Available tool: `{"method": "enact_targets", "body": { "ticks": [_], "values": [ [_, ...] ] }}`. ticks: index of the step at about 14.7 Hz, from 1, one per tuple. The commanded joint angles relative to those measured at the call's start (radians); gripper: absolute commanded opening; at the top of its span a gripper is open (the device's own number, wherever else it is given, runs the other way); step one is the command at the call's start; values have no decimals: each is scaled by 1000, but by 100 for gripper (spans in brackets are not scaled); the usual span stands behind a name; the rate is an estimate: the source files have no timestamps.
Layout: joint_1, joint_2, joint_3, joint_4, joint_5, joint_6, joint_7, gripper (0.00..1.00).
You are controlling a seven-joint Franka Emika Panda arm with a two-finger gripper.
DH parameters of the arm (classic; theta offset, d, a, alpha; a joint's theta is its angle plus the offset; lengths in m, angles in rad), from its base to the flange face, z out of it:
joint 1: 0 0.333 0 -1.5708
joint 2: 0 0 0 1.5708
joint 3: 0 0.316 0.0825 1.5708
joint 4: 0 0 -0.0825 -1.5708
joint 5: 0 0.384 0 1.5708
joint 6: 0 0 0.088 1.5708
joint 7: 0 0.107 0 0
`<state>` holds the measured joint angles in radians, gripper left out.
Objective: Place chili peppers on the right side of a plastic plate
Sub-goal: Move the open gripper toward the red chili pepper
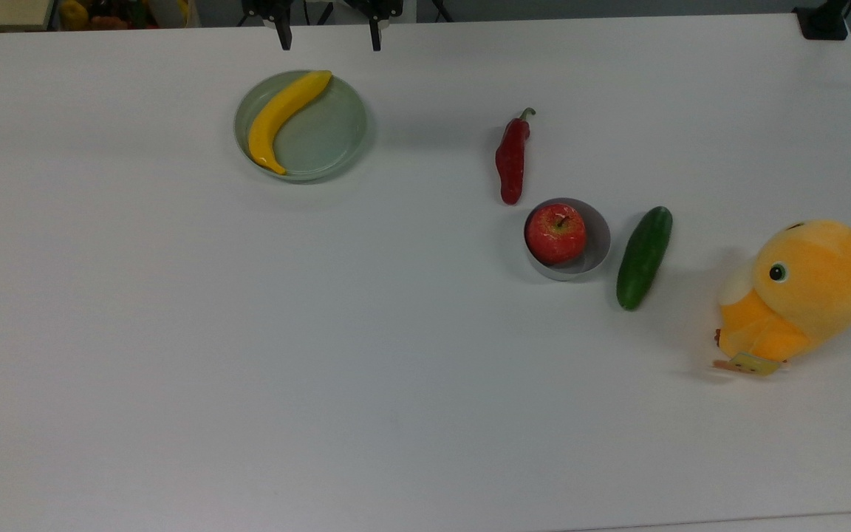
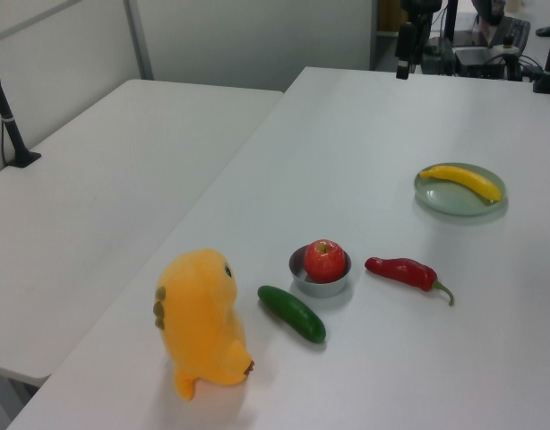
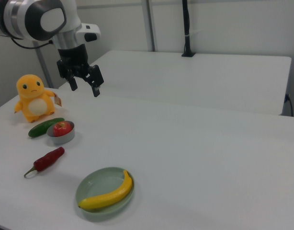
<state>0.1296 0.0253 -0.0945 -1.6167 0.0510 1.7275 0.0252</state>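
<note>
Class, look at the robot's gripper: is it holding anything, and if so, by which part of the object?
Nothing is held. The gripper hangs open above the table, fingers apart and empty. The chili lies on the table, apart from the plate.

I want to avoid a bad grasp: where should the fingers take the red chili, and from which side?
Probably the thick middle of the chili, from straight above, fingers closing across its width. It lies flat on the table, apart from the grey bowl; the stem is thin and curved.

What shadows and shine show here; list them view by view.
Top view: soft shadows fall toward the top view's left of the chili and grey bowl. Left view: a bright highlight sits on the apple. Right view: a faint shadow lies beside the plate; the gripper hangs with fingers apart.
</note>
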Motion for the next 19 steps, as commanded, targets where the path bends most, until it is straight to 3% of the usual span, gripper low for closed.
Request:
{"method": "enact_targets", "body": {
  "ticks": [1,13,17,19],
  "values": [
    [-7,-25,5,-37,21,26,-21,100],
    [-2,-25,10,-57,21,14,-19,100],
    [-2,-24,54,-91,23,12,-22,100],
    [-1,-22,100,-127,23,12,-18,100]
  ]
}}
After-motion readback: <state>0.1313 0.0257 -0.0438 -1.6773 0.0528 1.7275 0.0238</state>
